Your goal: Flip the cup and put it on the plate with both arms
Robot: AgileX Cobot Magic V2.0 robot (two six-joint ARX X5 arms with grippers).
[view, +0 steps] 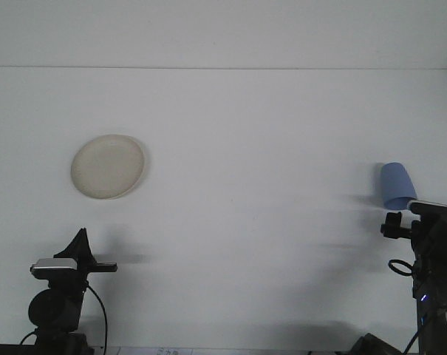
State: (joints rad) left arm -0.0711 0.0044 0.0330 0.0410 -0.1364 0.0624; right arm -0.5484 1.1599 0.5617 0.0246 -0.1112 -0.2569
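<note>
The blue cup (397, 184) lies on its side on the white counter (267, 148), at the far right side. The right claw (409, 220) is just in front of the cup, very near its rim; if its fingers are wide or narrow cannot be told from this view. The cream plate (108, 166) lies on the left side, well apart from the cup. The left claw (81, 251) rests low at the near left, below the plate, and its opening cannot be told either.

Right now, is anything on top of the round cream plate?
Nothing lies on the round cream plate; its whole face shows bare. The blue plastic cup lies on its side far right.
</note>
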